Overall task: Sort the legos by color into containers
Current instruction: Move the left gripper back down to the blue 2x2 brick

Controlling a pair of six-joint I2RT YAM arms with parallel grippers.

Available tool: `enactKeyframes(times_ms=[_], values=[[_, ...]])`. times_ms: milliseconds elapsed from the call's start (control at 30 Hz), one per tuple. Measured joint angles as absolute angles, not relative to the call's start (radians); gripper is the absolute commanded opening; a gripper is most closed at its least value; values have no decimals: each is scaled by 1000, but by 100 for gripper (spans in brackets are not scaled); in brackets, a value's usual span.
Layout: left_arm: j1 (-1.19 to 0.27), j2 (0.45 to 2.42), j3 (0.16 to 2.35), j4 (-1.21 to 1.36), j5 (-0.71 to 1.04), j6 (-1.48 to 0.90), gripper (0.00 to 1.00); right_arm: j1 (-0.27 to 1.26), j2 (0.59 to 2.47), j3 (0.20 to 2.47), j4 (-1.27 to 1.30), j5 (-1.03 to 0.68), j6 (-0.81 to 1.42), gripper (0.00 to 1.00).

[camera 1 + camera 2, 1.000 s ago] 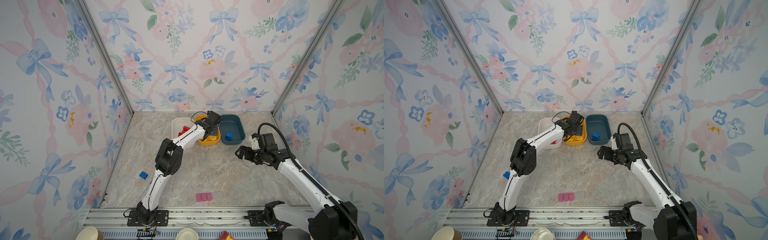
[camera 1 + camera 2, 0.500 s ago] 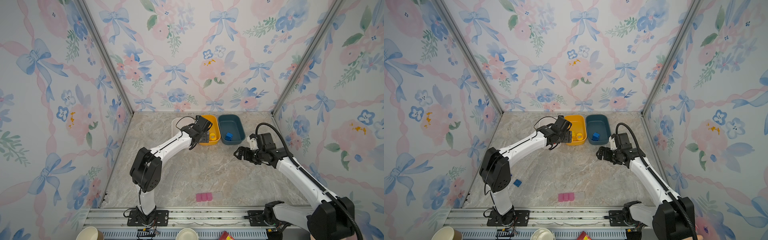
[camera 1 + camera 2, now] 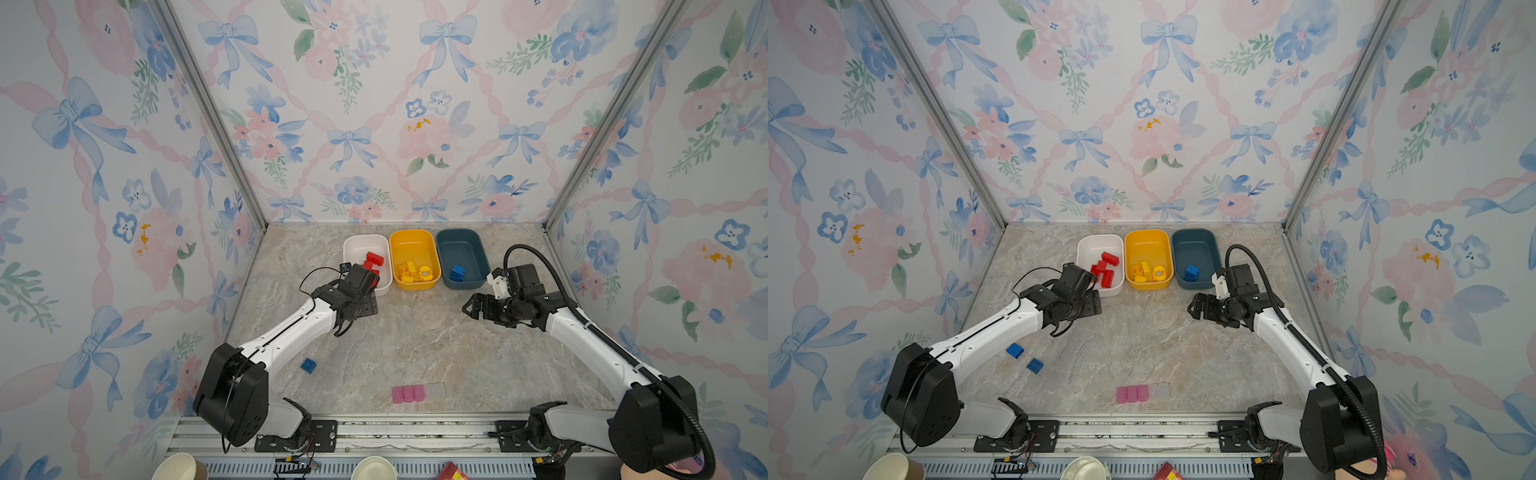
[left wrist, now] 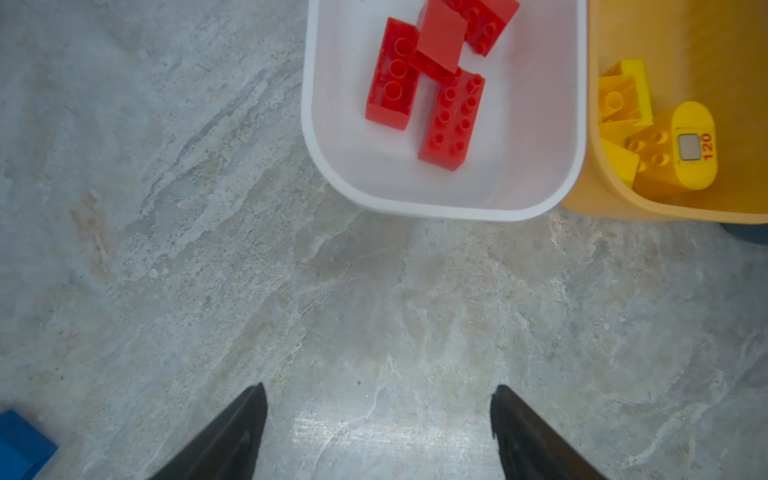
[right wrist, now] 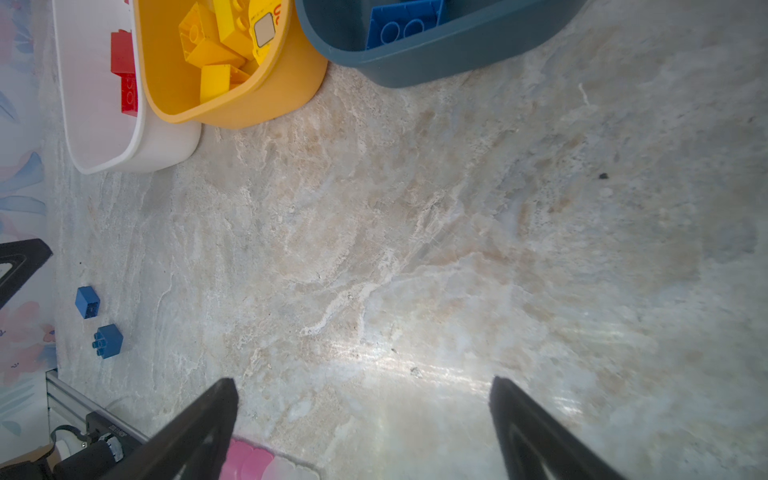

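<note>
Three containers stand in a row at the back: a white tub (image 3: pixel 360 246) with red legos (image 3: pixel 373 260), a yellow tub (image 3: pixel 412 240) with yellow legos (image 3: pixel 417 272), and a teal tub (image 3: pixel 458 242) with a blue lego (image 3: pixel 458 272). Two loose blue legos (image 3: pixel 1015 350) (image 3: pixel 1034 365) lie on the table at the left, beside my left arm. My left gripper (image 4: pixel 379 390) hangs open and empty over bare table just in front of the white tub (image 4: pixel 436 212). My right gripper (image 5: pixel 363 381) is open and empty over bare table in front of the teal tub (image 5: pixel 436 58).
A pale pink block strip (image 3: pixel 409 393) with a clear end lies near the front edge. Paper cups (image 3: pixel 178 467) (image 3: pixel 374 468) stand below the front rail. Patterned walls close in the table on three sides.
My left gripper has drawn back from over the yellow tub to the table in front of the white tub, and its jaws have widened. The right arm has hardly moved.
</note>
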State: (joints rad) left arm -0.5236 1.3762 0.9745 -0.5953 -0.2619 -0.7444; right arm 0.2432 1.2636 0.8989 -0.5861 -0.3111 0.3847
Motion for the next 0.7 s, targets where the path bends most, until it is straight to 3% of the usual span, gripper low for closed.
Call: enactKeyframes(times_ms=[467, 700], values=[[-281, 1068, 662, -691, -168, -889, 80, 243, 1272, 899, -587, -337, 351, 97], [-196, 1034, 585, -749, -140, -926, 77, 242, 1275, 899, -587, -346, 336, 97]])
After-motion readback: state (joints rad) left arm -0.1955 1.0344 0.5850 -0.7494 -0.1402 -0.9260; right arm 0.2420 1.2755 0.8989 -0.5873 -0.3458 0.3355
